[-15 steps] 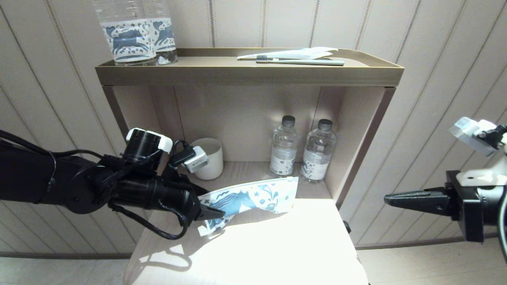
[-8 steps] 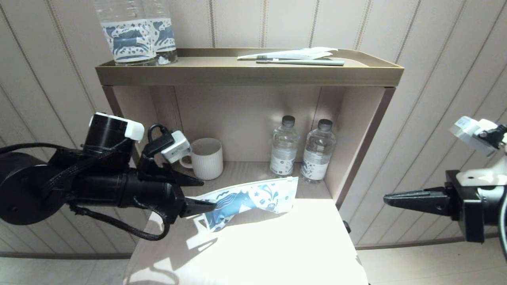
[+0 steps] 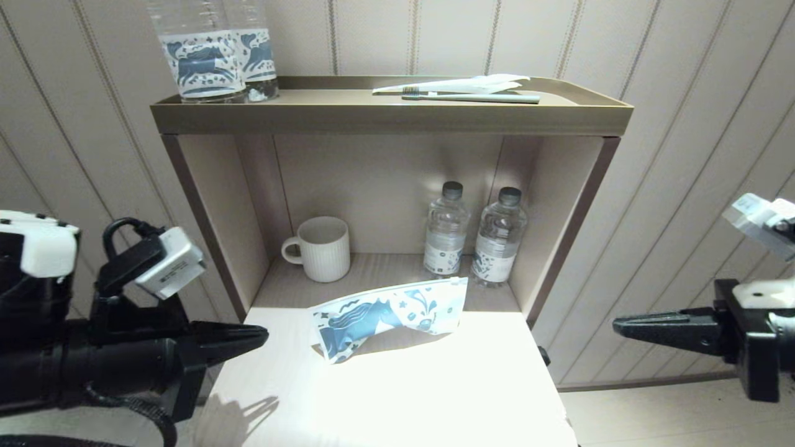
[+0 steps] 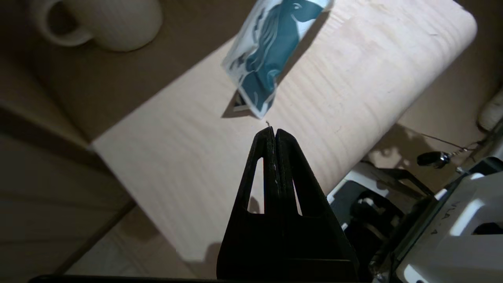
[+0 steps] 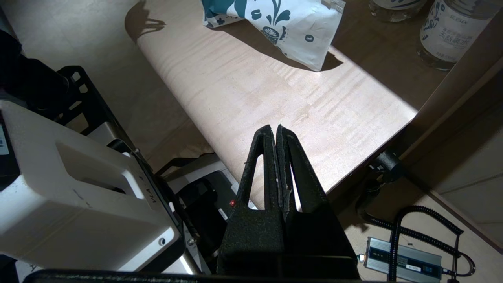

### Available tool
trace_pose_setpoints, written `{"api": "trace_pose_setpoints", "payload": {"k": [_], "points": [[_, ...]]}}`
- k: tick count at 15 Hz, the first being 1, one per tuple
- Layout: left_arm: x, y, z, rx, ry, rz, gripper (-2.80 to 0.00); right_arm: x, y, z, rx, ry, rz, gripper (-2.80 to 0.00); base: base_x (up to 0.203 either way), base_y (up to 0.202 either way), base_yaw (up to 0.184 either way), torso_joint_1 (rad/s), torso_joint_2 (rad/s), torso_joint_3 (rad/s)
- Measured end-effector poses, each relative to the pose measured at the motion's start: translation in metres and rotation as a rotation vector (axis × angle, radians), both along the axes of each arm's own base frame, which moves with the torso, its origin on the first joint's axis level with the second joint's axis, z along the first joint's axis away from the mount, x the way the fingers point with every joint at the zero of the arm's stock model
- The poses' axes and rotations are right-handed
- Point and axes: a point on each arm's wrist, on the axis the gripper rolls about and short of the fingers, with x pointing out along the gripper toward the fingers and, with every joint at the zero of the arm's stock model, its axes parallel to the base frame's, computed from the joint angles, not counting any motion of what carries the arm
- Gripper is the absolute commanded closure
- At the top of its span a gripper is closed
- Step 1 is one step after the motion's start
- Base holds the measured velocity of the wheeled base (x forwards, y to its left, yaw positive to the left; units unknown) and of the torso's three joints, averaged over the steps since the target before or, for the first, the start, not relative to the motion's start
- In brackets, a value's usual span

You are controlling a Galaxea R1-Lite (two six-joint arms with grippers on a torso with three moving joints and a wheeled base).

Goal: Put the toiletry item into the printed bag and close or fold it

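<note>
Left gripper (image 3: 264,336) is pinched tight on nothing, off the left edge of the pale wood table (image 3: 397,397), well apart from the printed bag (image 3: 388,315). Right gripper (image 3: 616,325) is also pressed together and empty, parked off to the right. The bag sits at the back of the table, thin crinkly plastic, one end folded under so it humps up. My worry: that springy film could pop back open. Also a toothbrush (image 3: 472,97) lies on the top shelf, so can't tell if anything's inside.
</note>
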Motion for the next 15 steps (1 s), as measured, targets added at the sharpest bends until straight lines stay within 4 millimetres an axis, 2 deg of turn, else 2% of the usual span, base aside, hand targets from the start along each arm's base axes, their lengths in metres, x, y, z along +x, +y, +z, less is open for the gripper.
{"api": "trace_pose_setpoints", "payload": {"k": [2,5,9,12,15], "points": [[-0.025,0.015,0.005,-0.010,-0.028,0.137,0.00,-0.013,-0.006,0.001,0.003,-0.001,-0.064,0.00,0.000,0.000,0.000,0.000,0.00,0.000],[-0.065,0.043,0.005,-0.013,-0.009,0.462,0.00,-0.045,-0.020,-0.006,0.011,0.095,-0.246,0.00,0.000,0.000,0.000,0.000,0.00,0.000],[-0.111,0.073,-0.010,-0.058,0.122,0.974,0.00,-0.096,-0.022,-0.030,-0.056,0.192,-0.462,0.00,0.000,0.000,0.000,0.000,0.00,0.000],[-0.135,0.083,-0.022,-0.134,0.236,1.129,0.00,-0.136,-0.014,-0.047,-0.180,0.206,-0.495,0.00,0.000,0.000,0.000,0.000,0.00,0.000],[-0.160,0.092,-0.025,-0.137,0.204,1.186,0.00,-0.175,-0.009,-0.059,-0.241,0.168,-0.498,0.00,0.000,0.000,0.000,0.000,0.00,0.000]]}}
